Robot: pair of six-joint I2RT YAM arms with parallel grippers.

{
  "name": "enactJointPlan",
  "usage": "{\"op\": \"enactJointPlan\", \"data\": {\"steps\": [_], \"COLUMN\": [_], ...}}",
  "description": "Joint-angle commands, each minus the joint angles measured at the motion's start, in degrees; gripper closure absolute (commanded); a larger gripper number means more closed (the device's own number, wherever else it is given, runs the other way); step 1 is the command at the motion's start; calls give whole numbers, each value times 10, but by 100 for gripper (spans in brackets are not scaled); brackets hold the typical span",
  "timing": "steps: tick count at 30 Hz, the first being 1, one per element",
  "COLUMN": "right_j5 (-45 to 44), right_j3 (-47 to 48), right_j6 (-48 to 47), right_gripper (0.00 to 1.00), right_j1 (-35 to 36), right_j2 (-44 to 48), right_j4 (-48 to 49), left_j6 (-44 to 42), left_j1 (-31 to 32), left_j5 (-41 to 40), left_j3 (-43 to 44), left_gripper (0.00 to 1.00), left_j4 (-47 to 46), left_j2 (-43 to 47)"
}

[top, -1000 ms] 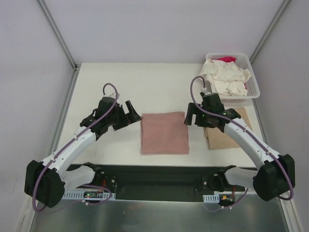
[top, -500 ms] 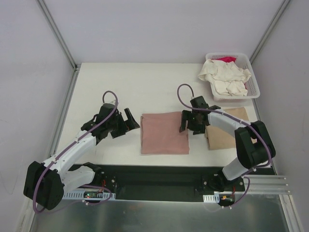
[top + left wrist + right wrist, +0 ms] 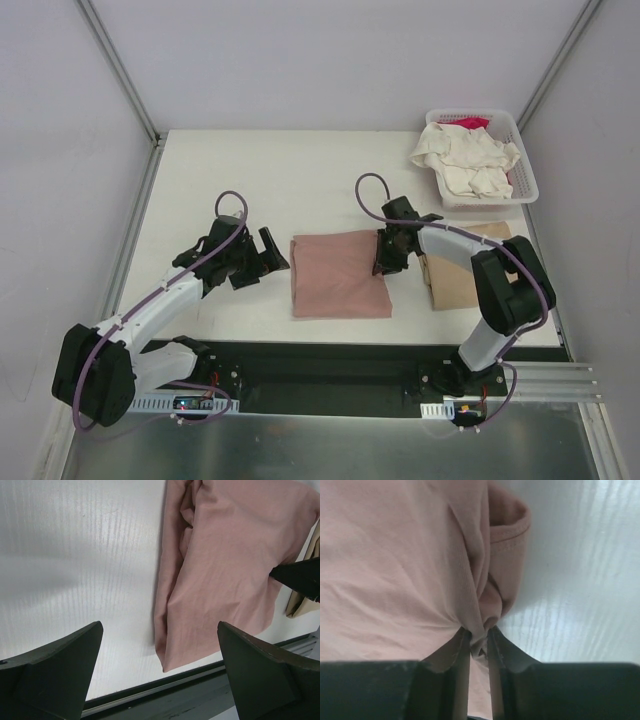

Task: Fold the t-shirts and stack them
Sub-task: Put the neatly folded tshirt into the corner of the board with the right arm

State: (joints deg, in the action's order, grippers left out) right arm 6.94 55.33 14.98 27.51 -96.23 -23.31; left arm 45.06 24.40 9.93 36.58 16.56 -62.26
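Top view. Folded pink t-shirt (image 3: pixel 340 275) lies flat at mid-table (image 3: pixel 300 170). Folded tan t-shirt (image 3: pixel 465 275) lies just to its right. Cream t-shirts (image 3: pixel 465 160) are heaped over a magenta one (image 3: pixel 465 122) in the basket (image 3: pixel 528 185) at the far right corner. Right gripper (image 3: pixel 388 256) is down on the pink shirt's right edge. Left gripper (image 3: pixel 268 250) sits just off its left edge, apart from the cloth.

Left wrist view. Left gripper (image 3: pixel 157 630) has its jaws spread wide with nothing between them but table and the shirt's near corner (image 3: pixel 225 565). The layers along that left edge are loose and rumpled.

Right wrist view. Right gripper (image 3: pixel 479 635) is closed on a narrow ridge of pink cloth beside a hemmed opening. It seems to hold only the bunched top folds.

Step, as judged: lift the pink shirt onto the tan one. To do it well, the pinch should catch every layer and the left jaws should take the opposite edge. Both should then rise level together, or the fold will likely spill open.

Change from earlier frames. The right arm was over the tan shirt with its jaws wide; it has swung inward, dropped and closed. The left arm has crept slightly nearer, with its jaws unchanged.
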Motion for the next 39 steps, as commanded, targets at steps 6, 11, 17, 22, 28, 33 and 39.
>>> {"op": "enactJointPlan", "data": {"steps": [6,11,17,22,28,33,39], "right_j5": [-49,-231,-384,-457,-511,-562,-531], "right_j3": [21,48,79,106,162,195,224], "right_j6": [-45,-85,-103,-121,-138,-137,-192], "right_gripper": [99,99,99,99,99,99,99], "right_j1": [33,69,76,76,75,76,62], "right_j2": [-4,79,142,174,174,168,184], "right_j4": [-9,-112,-240,-316,-385,-462,-469], "left_j6": [2,-4,-12,-22,-31,-39,-49], "left_j1": [1,1,1,1,0,0,0], "left_j5": [-9,-13,-19,-22,-23,-26,-23], "left_j3": [-7,-6,-4,1,8,10,18], "left_gripper": [1,1,1,1,1,1,1], "left_j4": [-6,-6,-6,-6,-6,-6,-5], "left_j2": [6,14,12,9,-2,-7,-16]}}
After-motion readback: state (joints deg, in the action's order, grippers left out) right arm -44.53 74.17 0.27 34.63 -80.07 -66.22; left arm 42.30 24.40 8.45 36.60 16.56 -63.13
